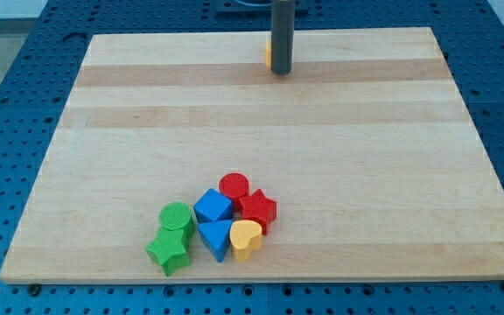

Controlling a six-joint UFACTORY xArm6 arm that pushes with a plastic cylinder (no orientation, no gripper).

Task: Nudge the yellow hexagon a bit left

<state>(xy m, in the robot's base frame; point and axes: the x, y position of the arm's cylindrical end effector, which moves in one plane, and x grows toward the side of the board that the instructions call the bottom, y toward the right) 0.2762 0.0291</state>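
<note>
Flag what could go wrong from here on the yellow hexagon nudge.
1. My tip sits on the view's right of the yellow hexagon and hides most of it, so contact is hard to judge; an off-centre push could send it sideways or spin it.
2. The yellow hexagon lies near the board's top edge; a push angled upward might slide it off.
3. A yellow heart sits in the bottom cluster and could be mistaken for the target.
</note>
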